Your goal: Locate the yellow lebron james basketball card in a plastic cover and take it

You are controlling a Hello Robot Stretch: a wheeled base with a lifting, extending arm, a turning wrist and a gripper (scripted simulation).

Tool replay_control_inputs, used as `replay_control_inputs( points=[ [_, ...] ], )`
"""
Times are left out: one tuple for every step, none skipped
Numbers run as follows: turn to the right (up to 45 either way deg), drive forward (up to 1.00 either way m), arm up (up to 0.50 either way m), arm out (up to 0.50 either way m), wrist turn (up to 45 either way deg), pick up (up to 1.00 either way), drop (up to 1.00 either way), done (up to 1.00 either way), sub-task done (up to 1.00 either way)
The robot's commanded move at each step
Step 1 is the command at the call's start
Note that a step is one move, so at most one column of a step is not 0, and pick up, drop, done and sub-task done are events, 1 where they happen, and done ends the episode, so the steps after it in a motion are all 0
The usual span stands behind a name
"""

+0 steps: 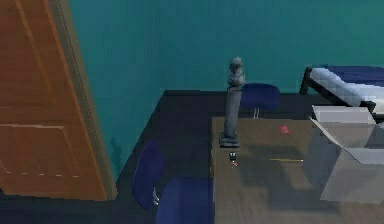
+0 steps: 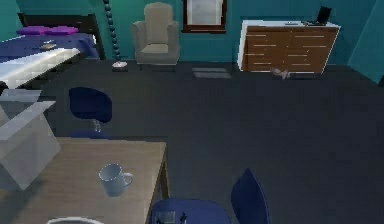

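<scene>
A wooden table (image 1: 262, 188) stands ahead in the forward view. On it rises a tall grey statue (image 1: 233, 100), with a small dark thing (image 1: 233, 156) at its foot. A small red blob (image 1: 285, 129) lies farther back. An open white box (image 1: 345, 150) sits at the table's right. A thin pale yellow sliver (image 1: 290, 160) lies flat just left of the box; I cannot tell what it is. In the arm side view the table (image 2: 90, 165) carries a white mug (image 2: 113, 180) and the white box (image 2: 22, 140).
Blue chairs (image 1: 165, 188) (image 1: 262, 97) ring the table, also (image 2: 88, 105) (image 2: 240, 205). A wooden door (image 1: 40, 100) is at the left, a bed (image 1: 345, 82) (image 2: 45, 55) beyond. An armchair (image 2: 158, 35) and a dresser (image 2: 288, 47) line the far wall across dark floor.
</scene>
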Motion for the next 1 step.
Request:
replay_control_inputs(
  points=[
    [0.0, 0.0, 0.0, 0.0, 0.0, 1.0, 0.0, 0.0, 0.0]
  ],
)
